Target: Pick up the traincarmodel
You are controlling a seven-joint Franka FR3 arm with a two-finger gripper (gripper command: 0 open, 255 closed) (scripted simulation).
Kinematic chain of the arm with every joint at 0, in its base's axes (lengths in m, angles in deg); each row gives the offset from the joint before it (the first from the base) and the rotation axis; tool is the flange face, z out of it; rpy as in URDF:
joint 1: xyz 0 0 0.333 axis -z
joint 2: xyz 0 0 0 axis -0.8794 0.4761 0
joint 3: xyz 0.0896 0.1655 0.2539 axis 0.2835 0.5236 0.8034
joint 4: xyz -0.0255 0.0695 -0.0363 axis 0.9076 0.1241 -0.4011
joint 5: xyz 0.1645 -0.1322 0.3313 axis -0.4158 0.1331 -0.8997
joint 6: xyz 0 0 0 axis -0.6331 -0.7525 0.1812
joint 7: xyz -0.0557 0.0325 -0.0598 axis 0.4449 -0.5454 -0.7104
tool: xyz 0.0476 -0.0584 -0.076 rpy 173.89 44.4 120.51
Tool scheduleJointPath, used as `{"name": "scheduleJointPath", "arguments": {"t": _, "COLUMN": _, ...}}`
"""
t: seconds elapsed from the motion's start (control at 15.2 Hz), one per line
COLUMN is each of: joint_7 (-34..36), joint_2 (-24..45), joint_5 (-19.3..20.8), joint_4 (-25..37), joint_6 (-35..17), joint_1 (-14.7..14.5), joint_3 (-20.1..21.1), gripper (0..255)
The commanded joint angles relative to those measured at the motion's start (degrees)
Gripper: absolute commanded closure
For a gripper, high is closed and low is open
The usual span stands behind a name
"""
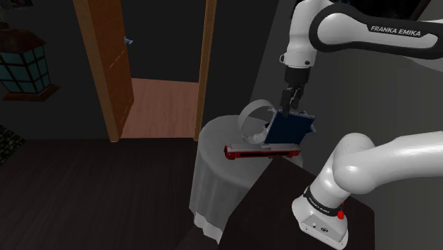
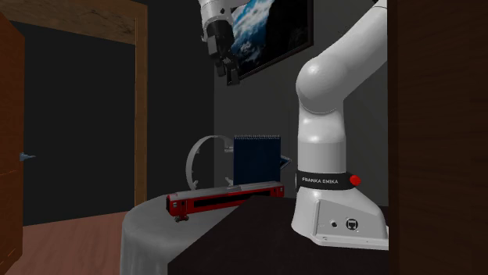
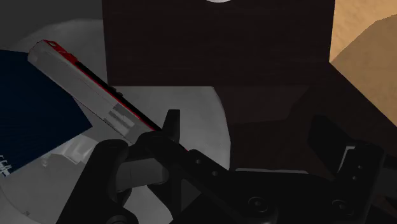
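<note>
Shoulder view: tool [image 1: 287, 105] well abv train car [image 1: 261, 150].
Tool: released, empty.
Tip: descend, straddle train car's narrow width, mid-length.

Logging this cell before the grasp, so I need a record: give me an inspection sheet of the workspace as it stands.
Surface: round table draped in pale cloth.
Job's things: red train car model lying on the cloth, not gripped.
Clutter: dark blue notebook upright behind the model; pale ring beside it.
Grippers: gripper open, above the table, holding nothing.
Cables: nothing seen.
Surroundings: open wooden door, lantern, framed picture.
</note>
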Motion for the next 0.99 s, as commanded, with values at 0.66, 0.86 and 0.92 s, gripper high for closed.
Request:
{"name": "scheduleJointPath", "arguments": {"t": 0.66, "joint_7": -23.3, "joint_2": -3.8, "joint_5": 12.4, "joint_4": -15.8, "joint_6": -15.2, "joint_1": 0.4, "joint_3": -14.2, "gripper": 0}}
{"name": "scheduleJointPath", "arguments": {"t": 0.86, "joint_7": -30.2, "joint_2": -1.9, "joint_5": 16.5, "joint_4": -18.7, "joint_6": -21.2, "joint_1": 0.8, "joint_3": -19.3, "gripper": 0}}
{"name": "scheduleJointPath", "arguments": {"t": 0.92, "joint_7": -32.5, "joint_2": -0.8, "joint_5": 17.9, "joint_4": -19.4, "joint_6": -23.3, "joint_1": 0.9, "joint_3": -21.2, "gripper": 0}}
